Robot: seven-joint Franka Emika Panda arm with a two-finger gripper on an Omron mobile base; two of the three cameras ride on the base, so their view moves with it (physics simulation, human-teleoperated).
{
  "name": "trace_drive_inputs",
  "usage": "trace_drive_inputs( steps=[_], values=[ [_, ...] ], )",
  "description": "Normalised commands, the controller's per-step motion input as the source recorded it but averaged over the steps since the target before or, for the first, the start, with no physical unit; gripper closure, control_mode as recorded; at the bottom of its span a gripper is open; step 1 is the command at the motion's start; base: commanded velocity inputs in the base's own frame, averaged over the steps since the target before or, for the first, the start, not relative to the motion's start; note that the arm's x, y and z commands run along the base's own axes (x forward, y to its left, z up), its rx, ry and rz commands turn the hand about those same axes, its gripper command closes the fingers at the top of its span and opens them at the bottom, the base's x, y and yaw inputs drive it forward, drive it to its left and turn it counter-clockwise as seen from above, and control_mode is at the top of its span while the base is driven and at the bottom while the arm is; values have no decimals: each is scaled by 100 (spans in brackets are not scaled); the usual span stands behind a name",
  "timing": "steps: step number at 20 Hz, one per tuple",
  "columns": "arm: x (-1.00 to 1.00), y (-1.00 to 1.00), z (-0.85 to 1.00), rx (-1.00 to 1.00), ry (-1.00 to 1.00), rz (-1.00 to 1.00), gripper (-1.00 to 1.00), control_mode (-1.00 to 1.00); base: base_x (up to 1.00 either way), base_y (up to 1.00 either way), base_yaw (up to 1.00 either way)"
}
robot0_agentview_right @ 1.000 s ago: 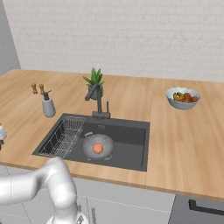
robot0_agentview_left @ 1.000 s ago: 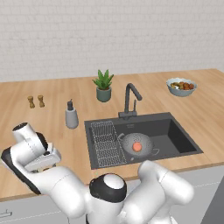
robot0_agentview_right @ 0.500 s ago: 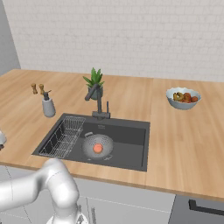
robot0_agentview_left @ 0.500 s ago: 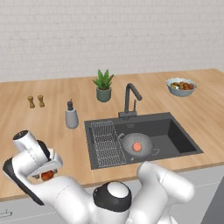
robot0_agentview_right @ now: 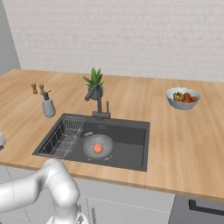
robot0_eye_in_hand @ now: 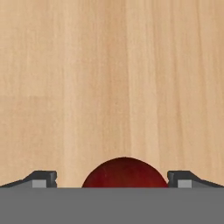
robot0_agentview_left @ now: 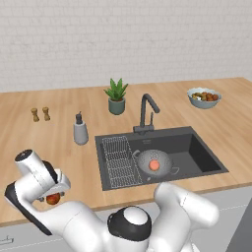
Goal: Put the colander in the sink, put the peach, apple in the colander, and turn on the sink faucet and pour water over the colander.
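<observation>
Now | tool (robot0_eye_in_hand: 112, 179) spread wide astride apple (robot0_eye_in_hand: 124, 172) | peach (robot0_agentview_left: 154, 165) in colander (robot0_agentview_left: 153, 161)

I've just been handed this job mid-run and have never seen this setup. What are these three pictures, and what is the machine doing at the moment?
It is a white robot arm on a driving base in a simulated kitchen. Two pictures come from base cameras behind the arm, left and right; the third looks along the gripper.

On the wooden counter a dark grey rectangular sink holds a round grey perforated colander with a pinkish-orange peach in it. The angled dark faucet shows no water.

In the hand view the dark red apple sits between the fingertips, with a gap at the left side only, so the gripper looks open.
</observation>
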Motion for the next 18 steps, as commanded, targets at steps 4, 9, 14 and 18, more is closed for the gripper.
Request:
trace_drive_inputs(
  steps=[4, 9, 14, 18],
  values=[
    [-1, -1, -48, 1, 0, 0, 100, -100, 0, 0, 0],
    [-19, -4, -51, 3, 0, 0, 100, -100, 0, 0, 0],
    [-22, -20, -30, 3, 0, 0, 100, -100, 0, 0, 0],
    [-3, -46, 11, 6, 0, 0, 100, -100, 0, 0, 0]
  ],
)
